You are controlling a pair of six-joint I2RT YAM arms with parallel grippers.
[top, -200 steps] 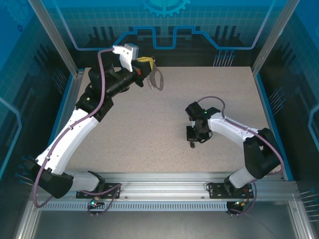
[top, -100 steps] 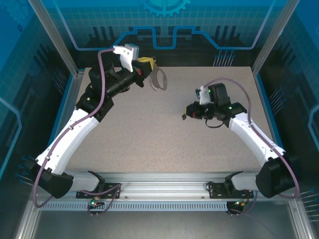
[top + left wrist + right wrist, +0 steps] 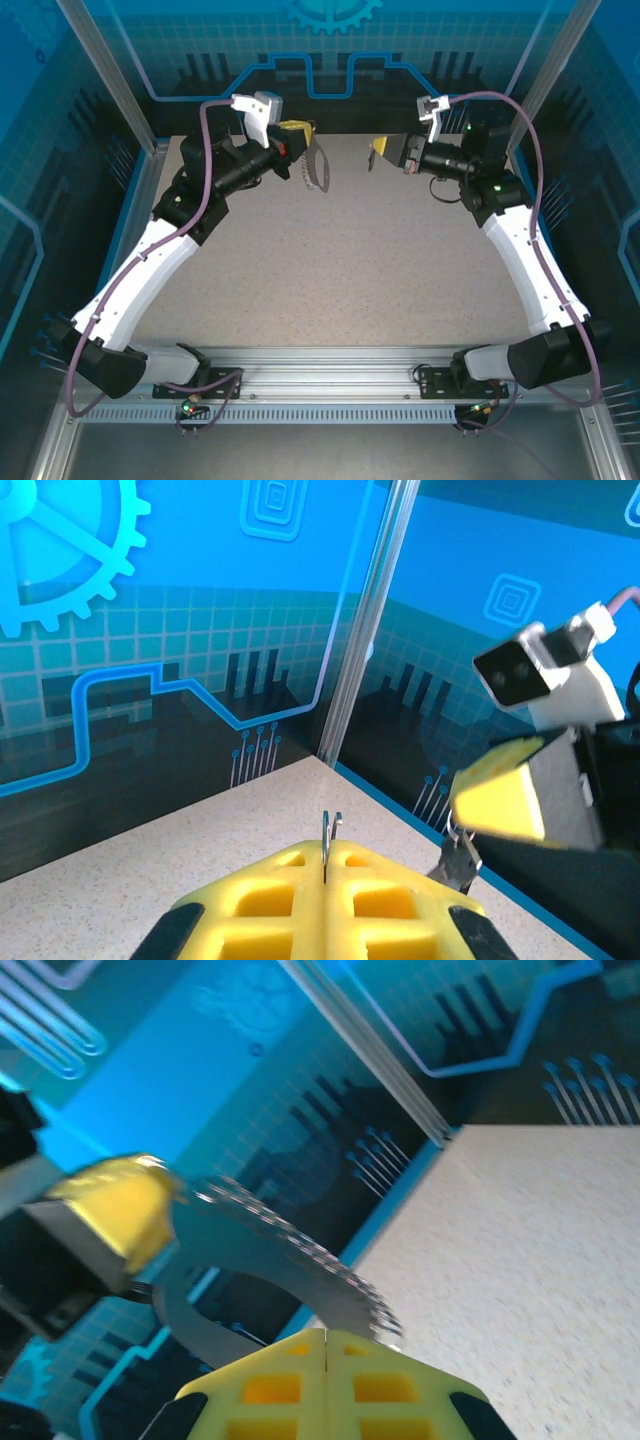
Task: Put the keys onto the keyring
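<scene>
My left gripper (image 3: pixel 298 140) is raised over the table's back left, shut on the keyring (image 3: pixel 318 170), whose dark grey strap hangs from it. In the left wrist view a thin metal ring (image 3: pixel 331 838) pokes up between the shut yellow fingers (image 3: pixel 290 880). My right gripper (image 3: pixel 377 153) is held high at the back, pointing left towards the keyring, a short gap away. The tiny key (image 3: pixel 461 861) dangles under its yellow fingertip (image 3: pixel 500 798). The right wrist view shows the grey strap (image 3: pixel 200 1245) and its silvery chain (image 3: pixel 300 1250) just beyond my shut gripper (image 3: pixel 326 1338).
The speckled tabletop (image 3: pixel 330 260) lies bare below both raised grippers. An aluminium post (image 3: pixel 365 640) and the blue back wall (image 3: pixel 340 60) stand close behind them. Side walls border the table on the left and right.
The right arm has lifted off the middle-right of the table with the key and swung up to the back, close to the keyring. The left gripper has hardly moved.
</scene>
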